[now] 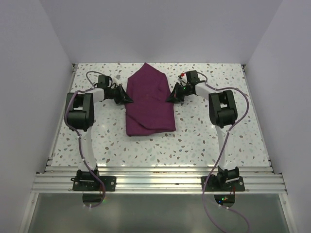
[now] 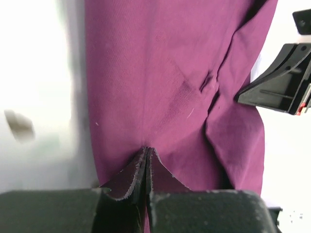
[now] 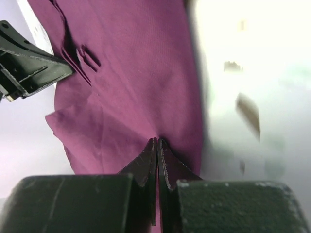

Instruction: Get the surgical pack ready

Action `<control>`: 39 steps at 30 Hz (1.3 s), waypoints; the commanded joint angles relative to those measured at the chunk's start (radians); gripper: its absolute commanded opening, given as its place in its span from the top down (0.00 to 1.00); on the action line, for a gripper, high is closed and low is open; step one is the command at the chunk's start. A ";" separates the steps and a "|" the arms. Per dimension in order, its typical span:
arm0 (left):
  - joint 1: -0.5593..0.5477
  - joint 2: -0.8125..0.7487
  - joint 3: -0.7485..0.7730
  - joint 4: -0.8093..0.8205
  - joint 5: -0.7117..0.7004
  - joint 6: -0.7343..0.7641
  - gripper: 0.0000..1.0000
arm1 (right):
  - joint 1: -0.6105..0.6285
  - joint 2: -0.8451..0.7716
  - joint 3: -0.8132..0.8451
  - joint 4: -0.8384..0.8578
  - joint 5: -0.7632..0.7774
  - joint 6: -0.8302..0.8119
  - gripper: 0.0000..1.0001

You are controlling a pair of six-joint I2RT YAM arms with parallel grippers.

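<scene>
Maroon cloth lies folded on table. Left gripper pinched shut on its left edge, right gripper pinched on right edge.

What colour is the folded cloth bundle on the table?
The folded cloth bundle is plain maroon, best seen in the left wrist view.

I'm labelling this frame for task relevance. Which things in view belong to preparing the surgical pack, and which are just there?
Belongs to the job:
- maroon cloth bundle
- left end effector, shut on the bundle's left edge
- right end effector, shut on its right edge

Just there:
- speckled table
- purple cables
- aluminium rails at the near edge
</scene>
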 commanded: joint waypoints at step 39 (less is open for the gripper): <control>0.056 0.145 0.262 0.042 0.034 -0.124 0.80 | -0.005 0.241 0.396 0.215 0.035 0.321 1.00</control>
